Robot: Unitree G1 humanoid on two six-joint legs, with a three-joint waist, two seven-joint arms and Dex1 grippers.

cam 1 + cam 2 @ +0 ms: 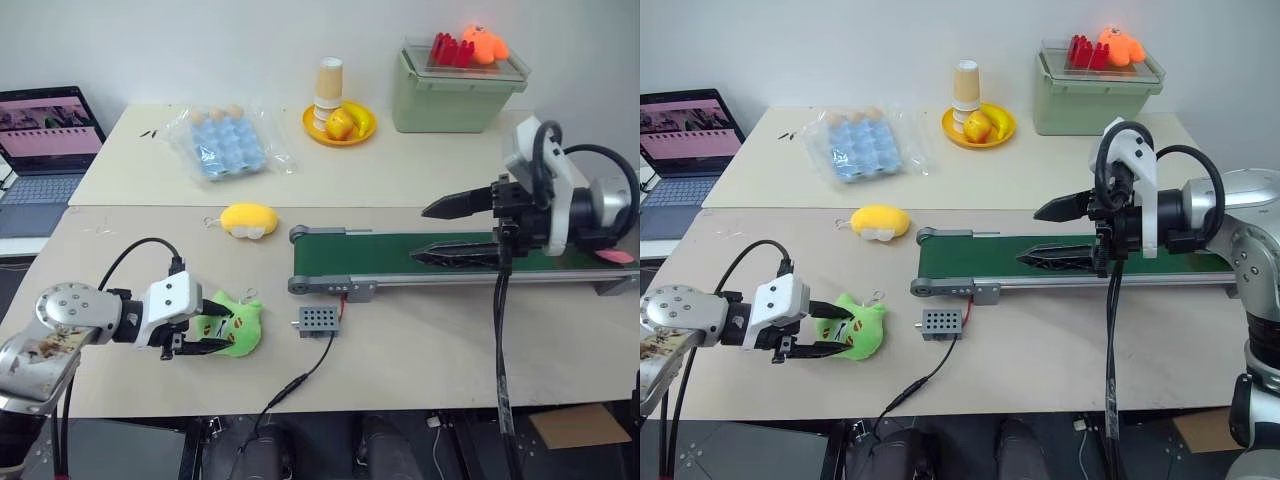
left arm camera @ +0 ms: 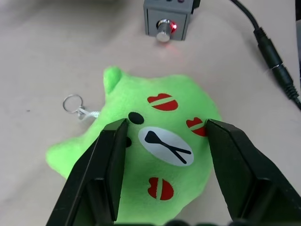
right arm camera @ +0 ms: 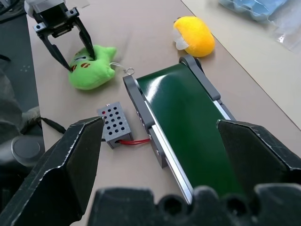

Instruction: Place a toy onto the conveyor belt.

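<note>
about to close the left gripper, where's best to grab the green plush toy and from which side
Grip the green plush toy across its fat middle, from above, as the left gripper stands now with fingers straddling the face. It lies flat and soft; the ears and key ring would likely slip.

Left gripper (image 2: 162,141) spread — right gripper (image 3: 164,160) wide.

Far side: we see a pale green plastic box (image 1: 455,98) with red and orange toys (image 1: 468,46) on its lid.
Middle: a yellow plate of fruit (image 1: 341,124) beside a blue egg tray in clear wrap (image 1: 224,143).
Left edge: an open laptop (image 1: 45,150).
Near us: a small grey box with holes (image 1: 316,321).
</note>
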